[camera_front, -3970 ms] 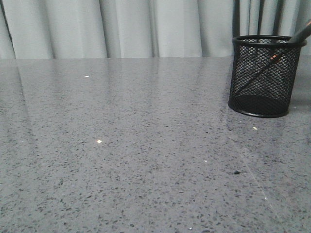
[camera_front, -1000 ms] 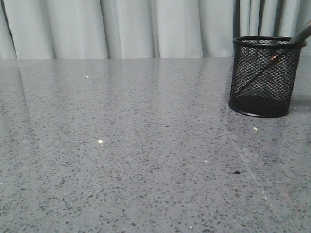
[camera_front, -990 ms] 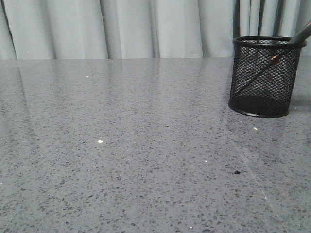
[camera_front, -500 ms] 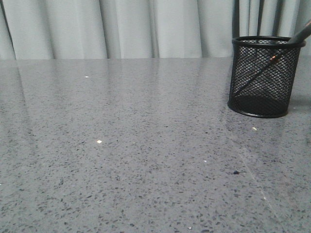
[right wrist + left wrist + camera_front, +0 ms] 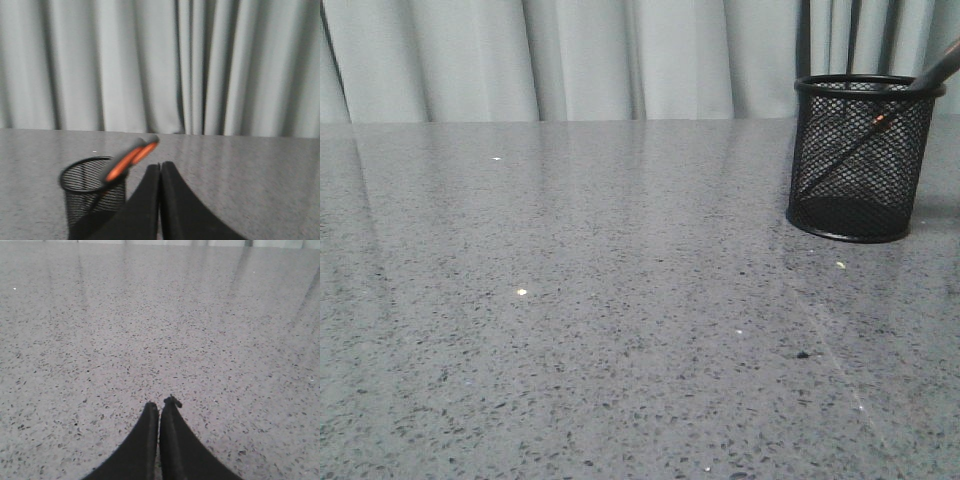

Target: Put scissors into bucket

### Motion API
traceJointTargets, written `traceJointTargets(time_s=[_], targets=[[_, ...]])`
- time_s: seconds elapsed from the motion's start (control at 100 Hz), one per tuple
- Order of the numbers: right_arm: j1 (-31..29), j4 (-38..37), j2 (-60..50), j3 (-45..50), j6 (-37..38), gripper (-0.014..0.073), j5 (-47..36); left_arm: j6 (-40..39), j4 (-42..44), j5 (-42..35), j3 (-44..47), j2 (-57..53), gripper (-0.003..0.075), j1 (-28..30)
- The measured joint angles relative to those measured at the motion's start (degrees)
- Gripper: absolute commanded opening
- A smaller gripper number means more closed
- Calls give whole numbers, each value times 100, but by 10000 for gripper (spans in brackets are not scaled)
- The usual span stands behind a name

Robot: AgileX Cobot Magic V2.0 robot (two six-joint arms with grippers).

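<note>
The black wire-mesh bucket (image 5: 863, 158) stands upright at the far right of the grey speckled table. The scissors (image 5: 876, 126) lean inside it, blades down, a dark handle sticking out over the rim at the right edge of the front view. In the right wrist view the bucket (image 5: 92, 195) shows with the orange-lined handles (image 5: 129, 157) jutting above its rim. My right gripper (image 5: 160, 166) is shut and empty, just beside the bucket. My left gripper (image 5: 161, 405) is shut and empty, low over bare table. Neither gripper shows in the front view.
Pale grey curtains (image 5: 570, 60) hang behind the table's far edge. The speckled tabletop (image 5: 570, 300) stretches left and forward of the bucket, with a few small white and dark specks on it.
The front view has shifted very slightly, so the bucket sits a few pixels further left. The scissors stay leaning in the bucket.
</note>
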Motion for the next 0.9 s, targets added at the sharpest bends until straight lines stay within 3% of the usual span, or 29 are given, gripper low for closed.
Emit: traceJointTargets(time_s=[0.08,0.21,0.5,0.9], targets=[[-336,-342,0,831,522,-45,-721,0,0,0,0,0,-20,0],[-684,-459,-11,1819,754,-45,-1401,0,0,0,0,0,-20,0],[-750,-214,-133,1888,811,-45,282,0,-16,5,0,0,-20,0],[-772,-187,-133,1888,811,-45,322,0,-26,5,0,0,-20,0]])
